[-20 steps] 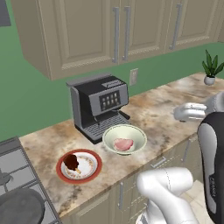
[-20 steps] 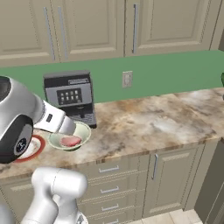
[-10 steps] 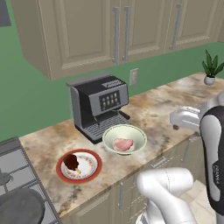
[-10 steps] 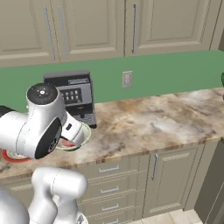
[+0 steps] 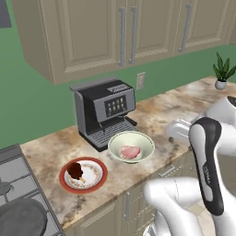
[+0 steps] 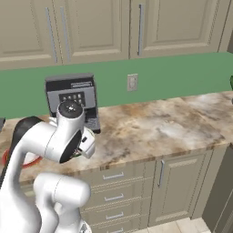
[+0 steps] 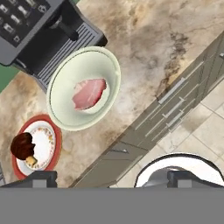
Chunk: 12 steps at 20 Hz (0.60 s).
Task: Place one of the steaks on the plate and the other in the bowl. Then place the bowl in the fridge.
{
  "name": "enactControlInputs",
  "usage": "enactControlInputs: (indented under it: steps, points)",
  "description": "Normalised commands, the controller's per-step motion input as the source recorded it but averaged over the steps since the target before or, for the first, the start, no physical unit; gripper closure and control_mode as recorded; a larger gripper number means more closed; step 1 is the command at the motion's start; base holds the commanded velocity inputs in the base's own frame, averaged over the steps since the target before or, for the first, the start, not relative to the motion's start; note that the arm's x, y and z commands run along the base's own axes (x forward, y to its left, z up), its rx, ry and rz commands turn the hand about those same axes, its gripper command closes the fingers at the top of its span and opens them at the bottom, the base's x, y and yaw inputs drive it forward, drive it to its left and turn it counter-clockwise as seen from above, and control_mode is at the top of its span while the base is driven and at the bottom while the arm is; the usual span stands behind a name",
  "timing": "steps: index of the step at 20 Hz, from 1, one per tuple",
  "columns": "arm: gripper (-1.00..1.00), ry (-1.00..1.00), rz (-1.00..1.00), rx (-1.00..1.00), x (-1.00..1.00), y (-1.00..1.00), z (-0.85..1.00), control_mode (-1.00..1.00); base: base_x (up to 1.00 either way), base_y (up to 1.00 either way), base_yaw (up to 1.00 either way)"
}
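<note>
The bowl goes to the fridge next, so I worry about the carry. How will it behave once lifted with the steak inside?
The bowl looks rigid, so it should hold its shape. It is wide and shallow, so a one-sided rim grip would probably let it tilt. The pink steak lies loose in the middle and may slide if it does.

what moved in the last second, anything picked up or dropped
Only the arm swung, its elbow sweeping from the frame's left edge toward the middle of the right base view. Nothing was grasped or released. The pink steak stays in the bowl, the dark brown item on the plate.
</note>
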Motion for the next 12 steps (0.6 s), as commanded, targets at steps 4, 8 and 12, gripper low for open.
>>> enactControlInputs:
  steps: [4, 8, 12]
  points:
    - [-1.0, 0.08, -0.11, 0.04, 0.51, 0.14, -0.44, -1.0, 0.0, 0.0, 0.0]
    - [-1.0, 0.01, -0.11, 0.03, 0.53, 0.09, -0.4, -1.0, 0.0, 0.0, 0.0]
    - [-1.0, 0.0, -0.12, 0.03, 0.51, 0.0, -0.39, -1.0, 0.0, 0.0, 0.0]
